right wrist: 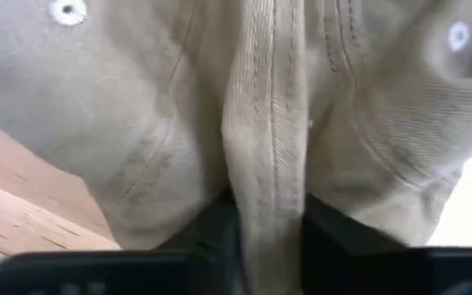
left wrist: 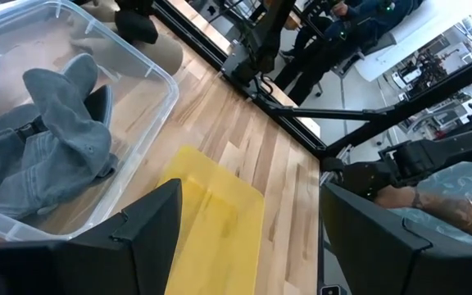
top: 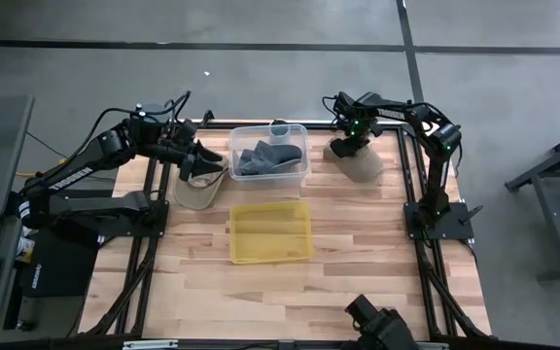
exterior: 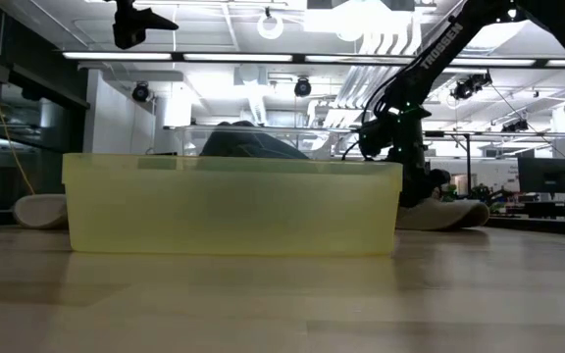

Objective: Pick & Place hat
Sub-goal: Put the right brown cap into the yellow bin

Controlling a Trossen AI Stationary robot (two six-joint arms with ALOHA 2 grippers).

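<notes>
Right gripper (right wrist: 270,225) pinching a fold of the tan hat (top: 363,163) near the table's far right edge (not lifted yet); left gripper (left wrist: 248,238) spread, empty; placing remains.

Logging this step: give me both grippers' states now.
Left gripper: open, holding nothing, beside the clear bin.
Right gripper: shut on a fold of the tan hat.
</notes>
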